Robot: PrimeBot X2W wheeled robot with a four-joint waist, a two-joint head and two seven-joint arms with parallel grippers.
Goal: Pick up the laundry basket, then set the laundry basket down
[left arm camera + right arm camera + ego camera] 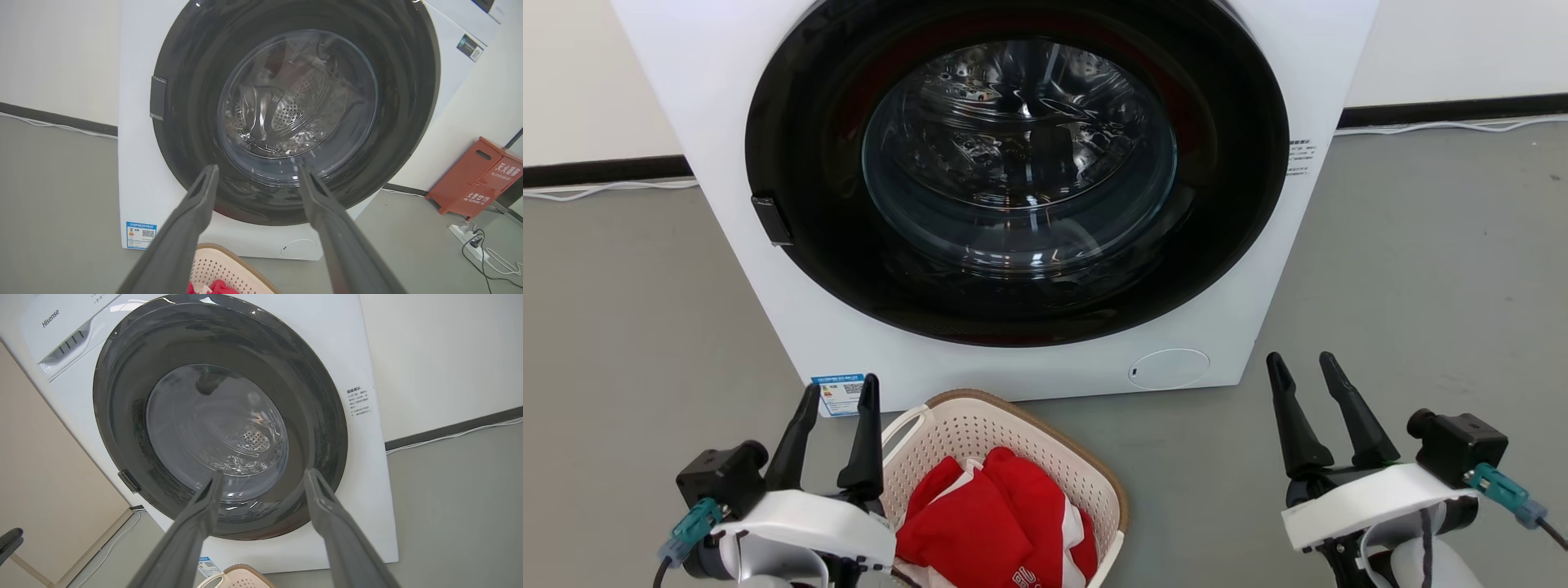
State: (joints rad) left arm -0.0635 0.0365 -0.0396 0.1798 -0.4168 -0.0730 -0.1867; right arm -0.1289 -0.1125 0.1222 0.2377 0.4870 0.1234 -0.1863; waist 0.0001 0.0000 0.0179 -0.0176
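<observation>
The laundry basket [1021,445] is sitting on the floor [1421,286] just to the right of the left gripper [842,385], with red clothing [980,531] lying inside. The left gripper is hovering released, fingers spread, grasping nothing. The right gripper [1299,359] is hanging released too, with the basket well off to its left. The washer [792,327] is standing beyond both.

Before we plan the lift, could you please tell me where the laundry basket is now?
In the head view, the laundry basket sits on the floor before the washer, lower left of centre, beside the left gripper.
</observation>
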